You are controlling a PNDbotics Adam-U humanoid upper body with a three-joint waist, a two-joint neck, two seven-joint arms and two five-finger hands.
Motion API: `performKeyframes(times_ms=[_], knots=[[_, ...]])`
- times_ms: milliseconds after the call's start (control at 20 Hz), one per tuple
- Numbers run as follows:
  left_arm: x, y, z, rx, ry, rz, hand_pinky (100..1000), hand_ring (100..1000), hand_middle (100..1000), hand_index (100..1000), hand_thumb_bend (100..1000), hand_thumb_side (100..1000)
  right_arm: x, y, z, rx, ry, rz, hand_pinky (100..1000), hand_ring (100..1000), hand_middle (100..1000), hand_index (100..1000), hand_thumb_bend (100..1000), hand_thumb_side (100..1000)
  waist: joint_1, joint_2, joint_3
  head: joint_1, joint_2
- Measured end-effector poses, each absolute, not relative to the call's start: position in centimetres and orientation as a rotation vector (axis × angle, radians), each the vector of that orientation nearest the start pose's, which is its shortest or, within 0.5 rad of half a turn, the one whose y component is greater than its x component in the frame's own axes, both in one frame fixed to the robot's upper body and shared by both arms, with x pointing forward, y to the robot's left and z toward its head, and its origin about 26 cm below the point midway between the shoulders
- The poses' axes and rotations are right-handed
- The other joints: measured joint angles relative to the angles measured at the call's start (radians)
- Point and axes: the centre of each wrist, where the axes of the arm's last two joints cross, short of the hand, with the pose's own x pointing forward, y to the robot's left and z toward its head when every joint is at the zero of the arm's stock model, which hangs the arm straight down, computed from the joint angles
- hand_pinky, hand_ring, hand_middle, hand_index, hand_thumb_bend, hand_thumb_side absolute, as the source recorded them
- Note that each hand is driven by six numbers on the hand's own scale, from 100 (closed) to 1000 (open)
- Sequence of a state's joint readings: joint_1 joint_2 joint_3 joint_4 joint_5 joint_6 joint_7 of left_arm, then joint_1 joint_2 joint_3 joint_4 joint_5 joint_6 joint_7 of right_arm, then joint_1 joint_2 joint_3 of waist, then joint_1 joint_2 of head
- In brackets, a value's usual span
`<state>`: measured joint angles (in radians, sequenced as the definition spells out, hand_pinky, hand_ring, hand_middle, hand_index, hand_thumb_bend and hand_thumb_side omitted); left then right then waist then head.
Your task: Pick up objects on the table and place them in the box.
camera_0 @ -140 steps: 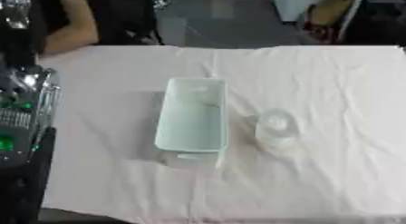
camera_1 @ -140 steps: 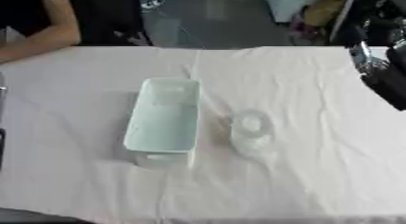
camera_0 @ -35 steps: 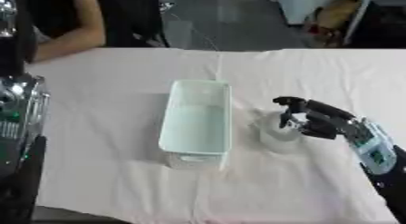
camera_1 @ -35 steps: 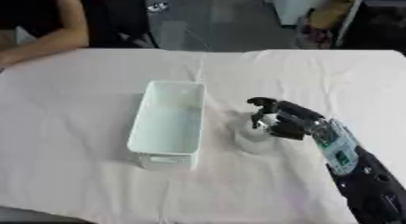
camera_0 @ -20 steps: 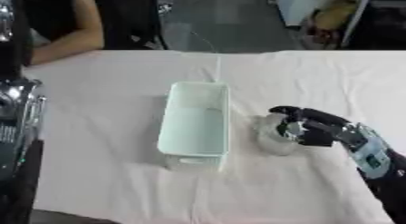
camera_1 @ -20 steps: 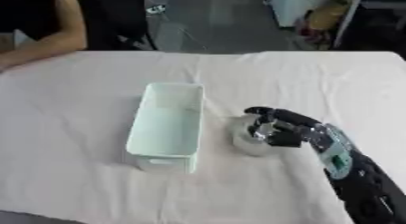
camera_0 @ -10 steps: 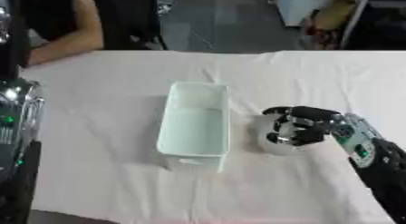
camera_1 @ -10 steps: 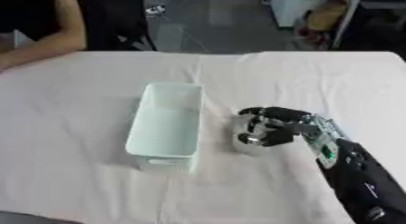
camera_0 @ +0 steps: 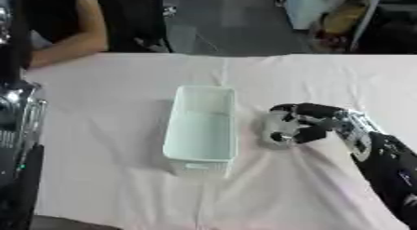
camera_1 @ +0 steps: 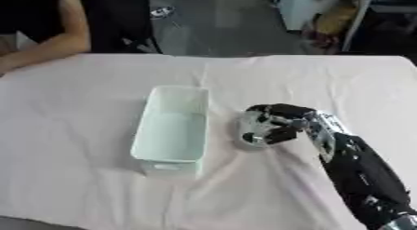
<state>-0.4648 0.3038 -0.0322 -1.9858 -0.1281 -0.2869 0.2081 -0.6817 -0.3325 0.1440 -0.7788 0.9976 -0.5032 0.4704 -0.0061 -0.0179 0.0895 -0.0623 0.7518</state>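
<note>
Surface (camera_0: 106, 178): a wide top under a pale pinkish-white cloth, creased in places, filling most of both views.
Room: past the far edge lies a dark floor with some clutter at the upper right, too blurred for me to tell what it is.
Box (camera_0: 201, 126): a pale mint, open-topped, long box near the middle of the surface, with nothing visible inside.
Object (camera_1: 251, 129): a small whitish thing on the cloth, just right of the box and apart from its wall; I can make out only a rounded, pale shape.
My right hand (camera_1: 281, 123): it reaches in from the lower right, my black arm slanting up across the cloth.
Fingers (camera_1: 262, 110): curled round the object from above and from its right side, touching it, so that much of it is hidden.
Object and cloth: the object looks to be resting on the surface; I cannot tell if it is raised.
My left hand: at the left edge of one view only.
</note>
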Motion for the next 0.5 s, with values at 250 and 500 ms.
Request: performKeyframes(times_ms=[250,500], knots=[[31.2,23.1,24.2,-0.297,3.48,0.323,528,594,670,770,100,775,43.3,-29.2,2.3,-0.495,-1.274,1.779,100,338,437,403,100,272,0.0,0.003,0.001,0.0,0.0],[31.2,23.1,24.2,-0.297,3.479,0.323,528,594,670,770,100,774,42.4,-29.6,2.0,-0.563,-1.49,1.686,100,152,284,347,100,307,0.0,0.006,0.001,0.0,0.0]])
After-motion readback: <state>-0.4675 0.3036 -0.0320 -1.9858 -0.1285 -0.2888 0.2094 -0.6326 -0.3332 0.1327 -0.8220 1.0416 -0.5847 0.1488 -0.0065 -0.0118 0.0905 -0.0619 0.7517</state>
